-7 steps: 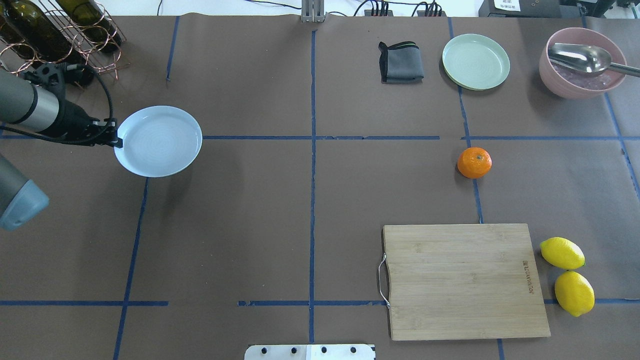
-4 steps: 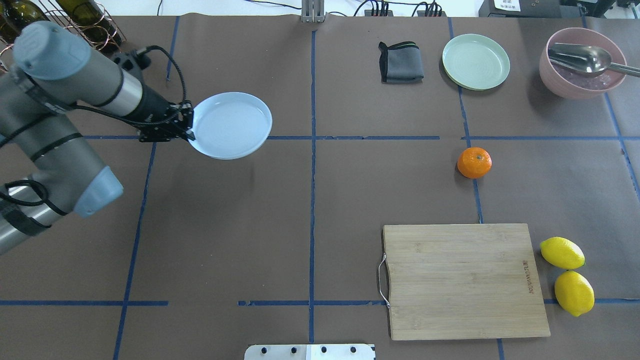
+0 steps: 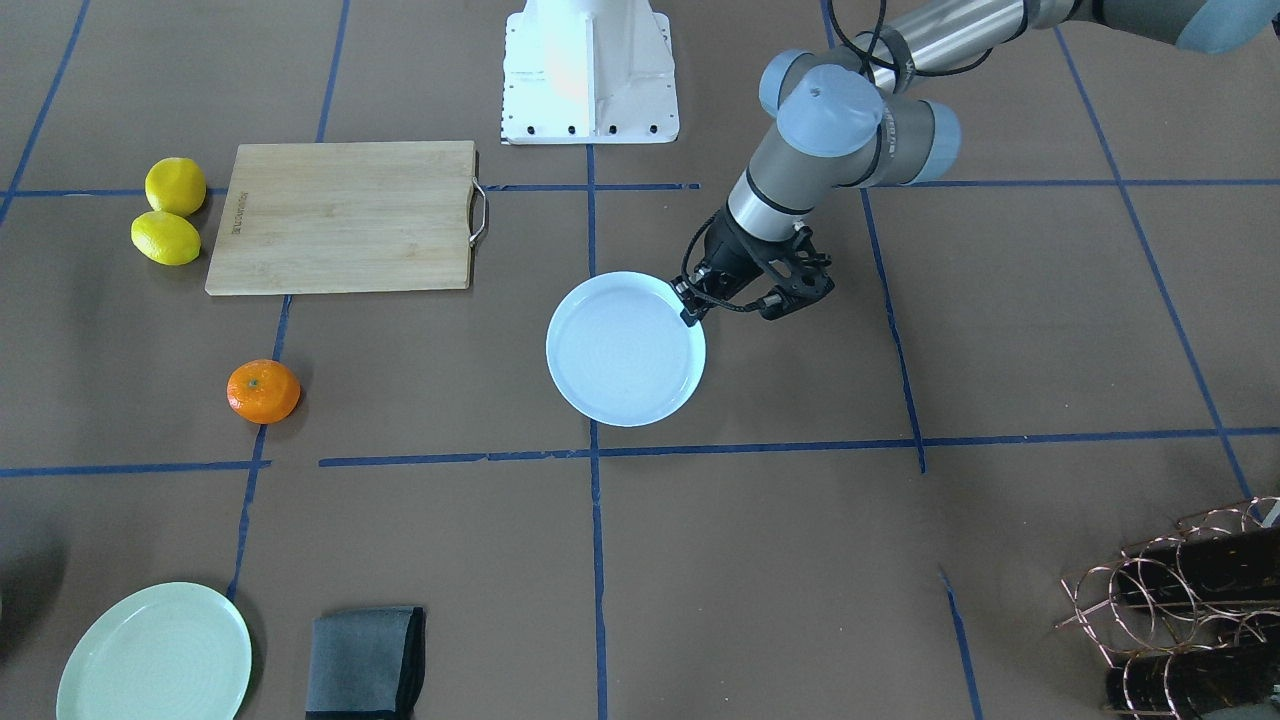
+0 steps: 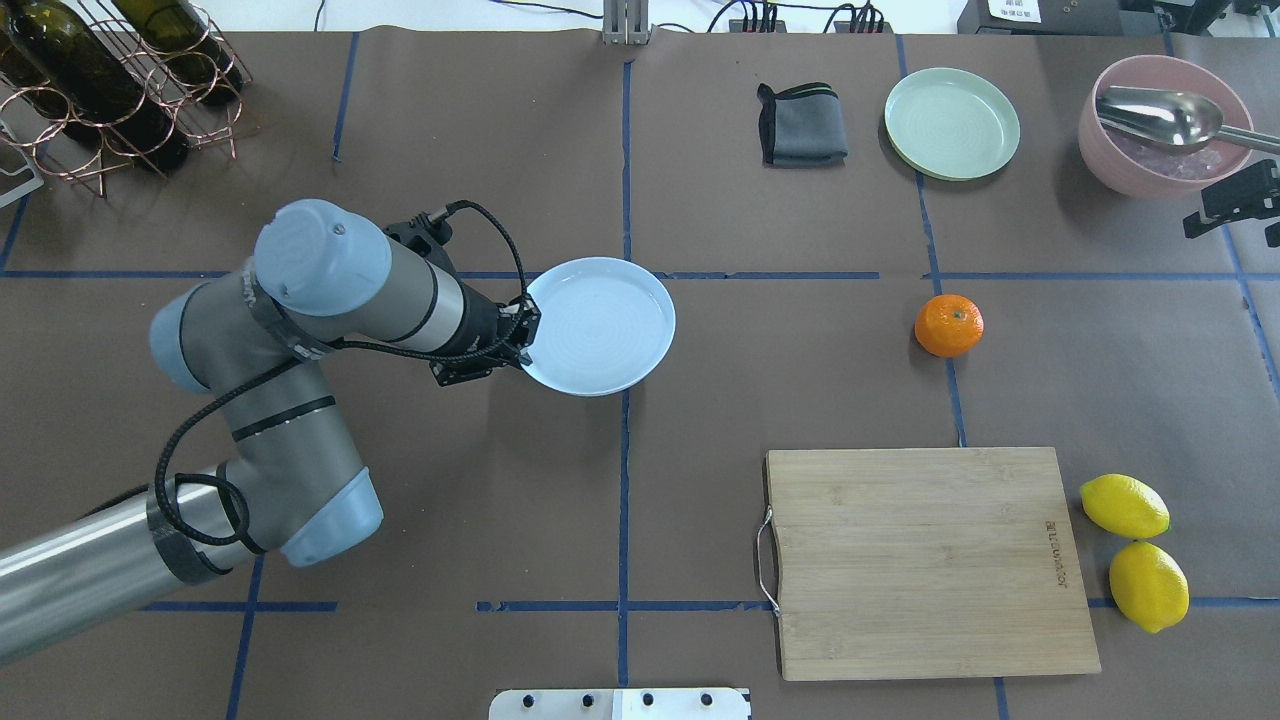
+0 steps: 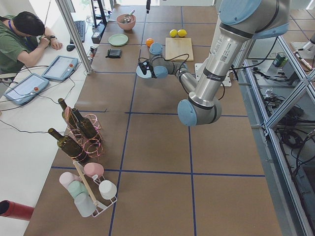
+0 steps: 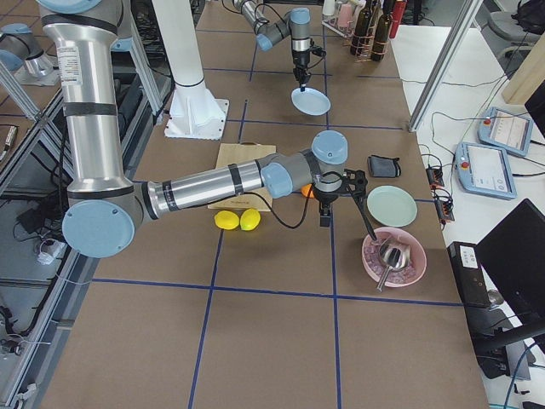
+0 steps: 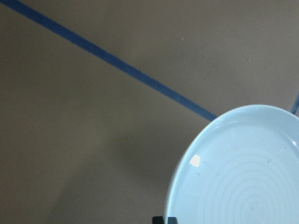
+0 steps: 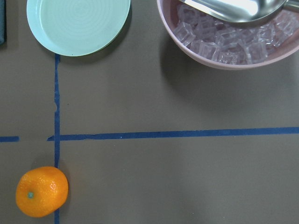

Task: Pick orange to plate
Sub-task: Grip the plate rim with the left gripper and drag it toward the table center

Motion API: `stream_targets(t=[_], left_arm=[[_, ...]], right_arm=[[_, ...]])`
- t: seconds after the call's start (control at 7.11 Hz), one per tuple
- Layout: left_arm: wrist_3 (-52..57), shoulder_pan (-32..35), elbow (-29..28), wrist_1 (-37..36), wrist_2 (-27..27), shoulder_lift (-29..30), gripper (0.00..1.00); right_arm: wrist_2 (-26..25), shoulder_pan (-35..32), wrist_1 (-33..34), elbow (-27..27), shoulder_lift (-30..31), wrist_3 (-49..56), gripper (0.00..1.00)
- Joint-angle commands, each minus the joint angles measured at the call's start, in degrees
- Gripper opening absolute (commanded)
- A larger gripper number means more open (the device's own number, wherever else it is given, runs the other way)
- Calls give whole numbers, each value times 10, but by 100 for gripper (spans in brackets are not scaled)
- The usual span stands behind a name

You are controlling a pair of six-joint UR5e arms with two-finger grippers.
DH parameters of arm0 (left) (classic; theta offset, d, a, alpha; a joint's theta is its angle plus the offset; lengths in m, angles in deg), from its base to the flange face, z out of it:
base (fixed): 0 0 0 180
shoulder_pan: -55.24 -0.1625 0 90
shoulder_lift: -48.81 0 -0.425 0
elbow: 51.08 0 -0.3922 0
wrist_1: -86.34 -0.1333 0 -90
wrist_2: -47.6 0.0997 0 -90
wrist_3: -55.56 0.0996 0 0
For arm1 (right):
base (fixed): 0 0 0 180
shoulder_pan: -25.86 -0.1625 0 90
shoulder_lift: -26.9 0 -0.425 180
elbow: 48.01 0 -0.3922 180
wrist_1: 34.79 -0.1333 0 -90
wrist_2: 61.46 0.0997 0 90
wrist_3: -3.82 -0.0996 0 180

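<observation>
The orange rests on the brown table at the right, on a blue tape line; it also shows in the front view and low left in the right wrist view. My left gripper is shut on the left rim of the pale bluish-white plate near the table's centre. The plate is level and empty, and seems to hang just above the surface. Only a black part of my right gripper shows at the right edge, beyond the orange; it is open.
At the back right stand a pale green plate, a grey folded cloth and a pink bowl with ice and a spoon. A wooden cutting board and two lemons lie front right. A bottle rack is back left.
My left arm has carried the plate from the table's left side rightward to the centre. The right gripper has come into view at the right edge. The orange has not moved.
</observation>
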Motion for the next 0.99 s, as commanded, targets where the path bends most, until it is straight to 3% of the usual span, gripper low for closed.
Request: stream_targets(t=[0.0, 0.14, 0.28, 0.84], left_arm=[[-16, -39, -22, 12, 55, 16, 0], [-12, -40, -21, 11, 57, 16, 14], [-12, -41, -24, 10, 64, 16, 99], [44, 3, -5, -8, 61, 2, 100]], right_arm=[[-28, 41, -3, 21, -1, -49, 100], [-28, 44, -3, 22, -7, -51, 100], [-28, 44, -3, 25, -7, -53, 100], [-43, 85, -3, 25, -20, -80, 100]])
